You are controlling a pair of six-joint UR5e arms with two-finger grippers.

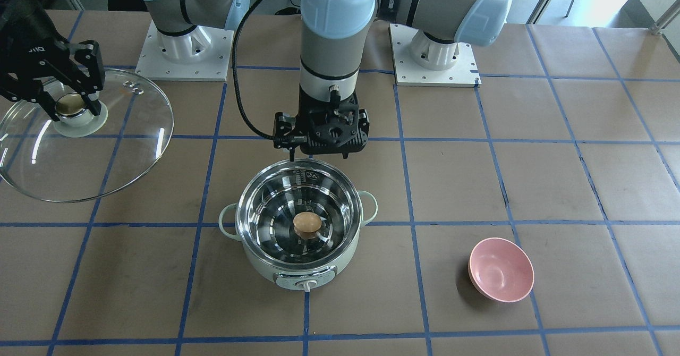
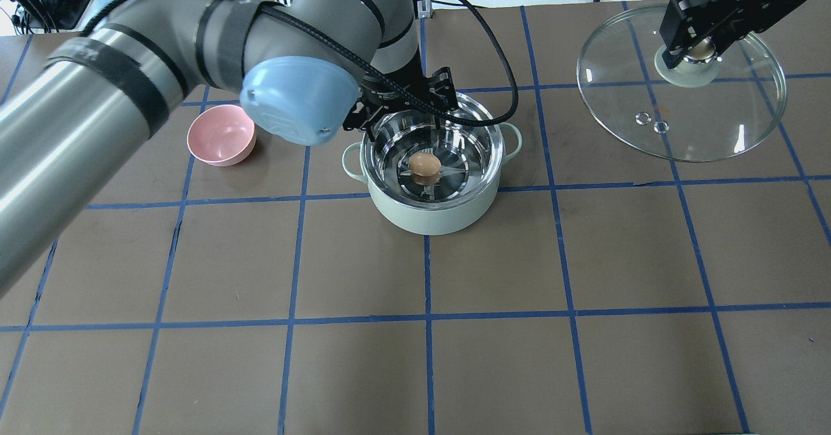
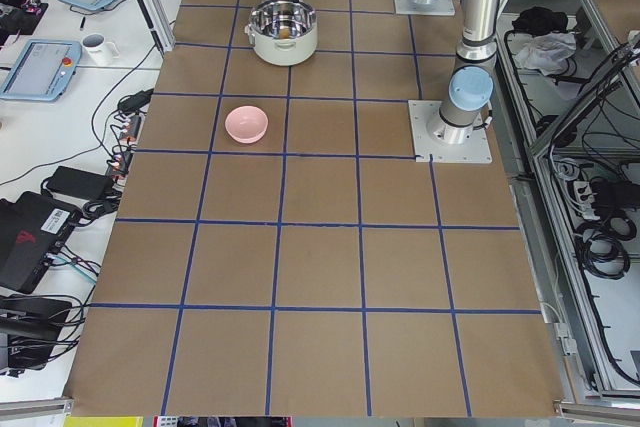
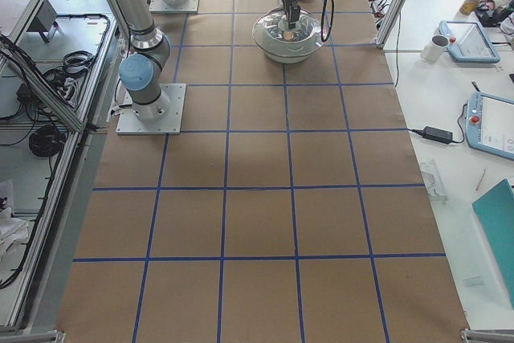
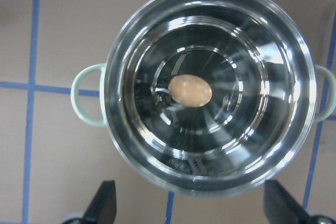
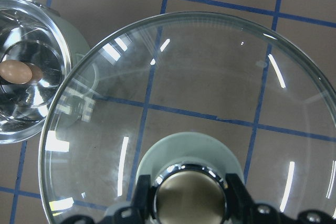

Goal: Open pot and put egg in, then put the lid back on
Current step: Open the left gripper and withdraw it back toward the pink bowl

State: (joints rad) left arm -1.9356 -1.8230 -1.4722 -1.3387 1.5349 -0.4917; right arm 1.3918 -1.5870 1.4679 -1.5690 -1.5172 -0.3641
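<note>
The mint-green pot [image 1: 265,271] stands open at the table's middle, also in the overhead view [image 2: 428,217]. The tan egg [image 1: 307,222] lies on its steel bottom, centred in the left wrist view [image 5: 190,91]. My left gripper [image 5: 191,208] hangs over the pot's rim on the robot's side, open and empty, its fingertips [image 5: 105,203] wide apart. My right gripper [image 2: 698,49] is shut on the beige knob [image 6: 189,198] of the glass lid [image 2: 701,117]. It holds the lid above the table, off to the robot's right of the pot.
A pink bowl [image 1: 501,269] sits on the table on the robot's left of the pot, also in the overhead view [image 2: 221,135]. The two arm bases [image 1: 435,53] stand behind the pot. Brown paper with a blue tape grid covers the table.
</note>
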